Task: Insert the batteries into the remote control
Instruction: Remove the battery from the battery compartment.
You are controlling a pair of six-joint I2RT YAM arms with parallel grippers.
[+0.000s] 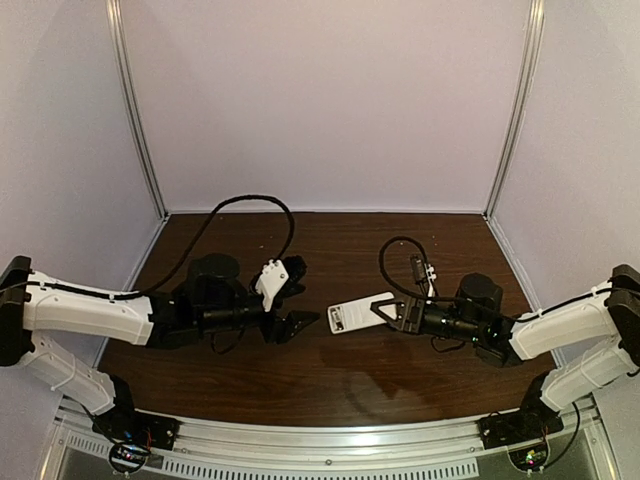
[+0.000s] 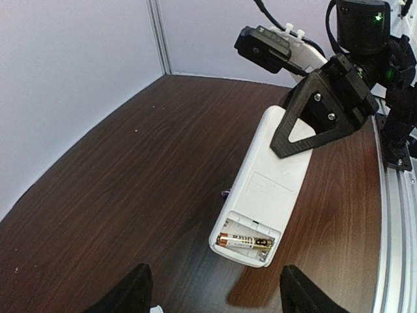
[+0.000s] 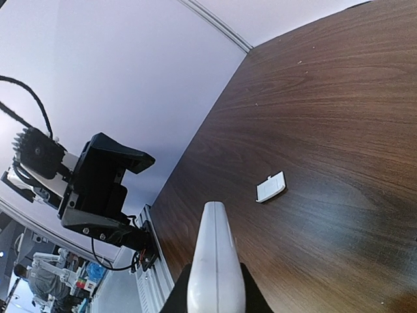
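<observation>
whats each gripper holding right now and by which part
The right gripper grips the small white rectangular remote control by the end opposite its open battery compartment. The left gripper is open and holds nothing.

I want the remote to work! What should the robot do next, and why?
Likely the left gripper should go pick up the second battery, not clearly in view. It is open and empty, while the remote, held by the right gripper, has only one gold battery in its open compartment.

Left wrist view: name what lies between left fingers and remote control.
Only bare table between the left fingers and remote control, per the left wrist view.
</observation>
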